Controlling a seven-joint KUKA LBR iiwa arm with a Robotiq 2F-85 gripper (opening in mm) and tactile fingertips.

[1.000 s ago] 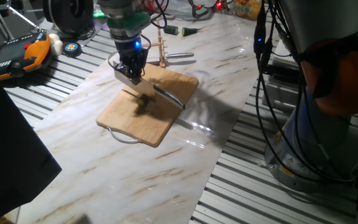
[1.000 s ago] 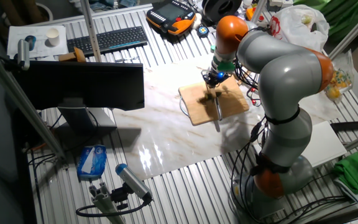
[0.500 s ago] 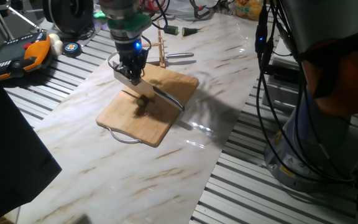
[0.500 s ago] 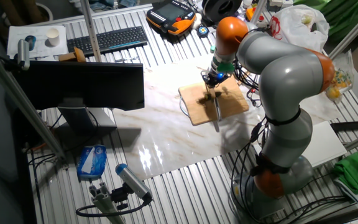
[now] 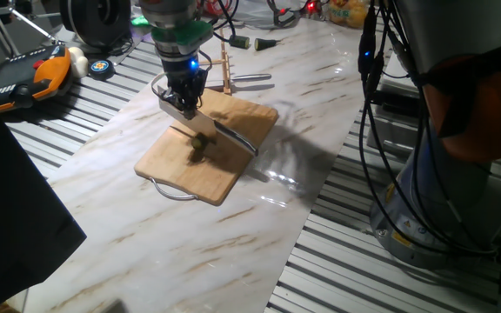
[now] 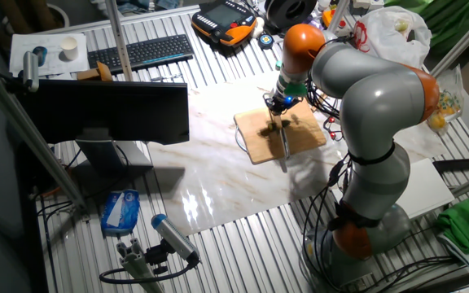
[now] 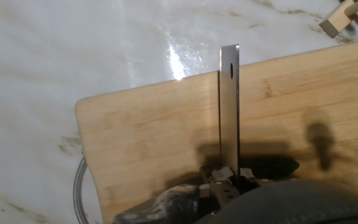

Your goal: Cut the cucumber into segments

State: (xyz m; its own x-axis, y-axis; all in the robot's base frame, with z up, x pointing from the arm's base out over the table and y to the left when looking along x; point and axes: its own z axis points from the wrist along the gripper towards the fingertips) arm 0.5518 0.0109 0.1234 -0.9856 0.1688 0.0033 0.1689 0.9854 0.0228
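Where the short, dark green cucumber lies, near the middle of the pale wooden cutting board, a flat steel knife blade sits right over it, and in that fixed view I cannot tell whether the edge touches the green skin or only hangs just above. From the other fixed view the cucumber is no more than a dark smudge on the board, with the blade running past it towards the near edge. No separate segments can be made out in any view.

Looking along the fingers, the blade stands on edge as a thin grey strip with a small hole near its tip, which reaches just beyond the board's far edge. Its dark shadow falls across the wood, and the cucumber itself is partly hidden beneath the hand.

Above the cucumber, the hand is clamped narrow on the top edge of the knife's blade, with a blue light glowing on the wrist over it. A metal loop handle juts from the board's near end. The board rests on a white marble-patterned surface. Behind it lies an orange and black teach pendant, well apart, and a small wooden rack stands just beside the board's far corner.
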